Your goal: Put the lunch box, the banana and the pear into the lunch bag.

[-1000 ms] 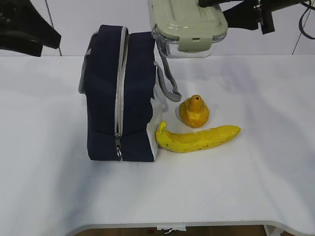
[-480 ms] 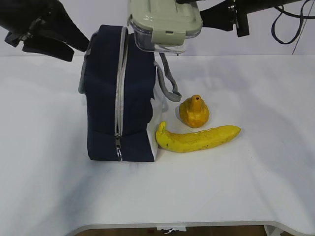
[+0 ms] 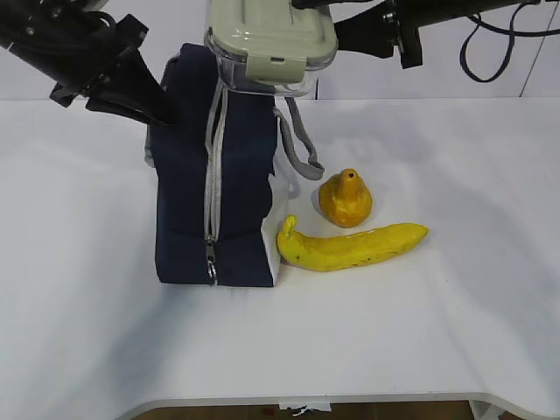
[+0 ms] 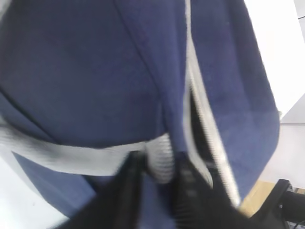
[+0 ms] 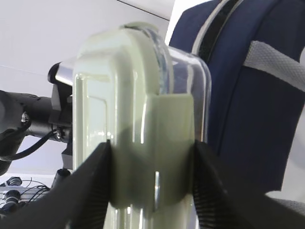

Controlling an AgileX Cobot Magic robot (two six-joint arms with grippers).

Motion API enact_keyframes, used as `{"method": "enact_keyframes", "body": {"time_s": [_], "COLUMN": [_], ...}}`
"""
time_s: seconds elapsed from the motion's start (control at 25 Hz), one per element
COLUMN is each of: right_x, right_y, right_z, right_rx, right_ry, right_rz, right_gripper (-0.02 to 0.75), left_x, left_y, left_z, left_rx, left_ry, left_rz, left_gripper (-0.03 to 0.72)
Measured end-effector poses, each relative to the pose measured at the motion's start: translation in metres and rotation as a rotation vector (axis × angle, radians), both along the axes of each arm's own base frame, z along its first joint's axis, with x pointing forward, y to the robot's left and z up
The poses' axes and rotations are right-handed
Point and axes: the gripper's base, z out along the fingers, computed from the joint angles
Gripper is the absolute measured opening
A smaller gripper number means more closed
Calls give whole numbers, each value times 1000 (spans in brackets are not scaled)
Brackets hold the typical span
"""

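The navy lunch bag (image 3: 188,192) stands upright left of centre, its zipper pull (image 3: 210,262) low on the front. My right gripper (image 3: 319,13) is shut on the sage-green-lidded lunch box (image 3: 267,39) and holds it level, just above the bag's top; the right wrist view shows the fingers (image 5: 93,181) clamping the box (image 5: 143,114). My left gripper (image 3: 153,105) is at the bag's upper left, its jaws close together on the grey webbing handle (image 4: 159,160). That view is blurred. The pear (image 3: 346,199) and banana (image 3: 354,247) lie right of the bag.
A narrow dark gap shows between the zipper tapes (image 4: 195,114) on the bag's top. The other grey handle (image 3: 297,144) hangs down the bag's right side. The table's front edge (image 3: 306,401) is near the bottom of the exterior view.
My right gripper has carried the lunch box left, from beside the bag to over its top. My left arm has come in from the left to the bag's upper left corner.
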Motion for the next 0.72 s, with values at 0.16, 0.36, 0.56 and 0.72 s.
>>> {"method": "enact_keyframes", "body": {"time_s": [0.16,0.36,0.56,0.72], "right_x": [2,3,7,14], "right_y": [0,10,25,33], "right_z": [0,-3,-18,-39], "right_rx": [-3,-6,-10,-15], "right_ry": [-8,-10,21,69], "right_rz": [-20,-25,-4,3], "right_gripper": [372,372,372,372], "left_x": [1,1,0,0], "left_y": [0,0,-1,-1], "left_z": [1,1,6,13], "left_rx": [4,5,-1,0], "left_ry": [-13,-16,-18,-27], "left_rz": [-7,-10,-23,-43], "left_gripper": [15,15,15,15]}}
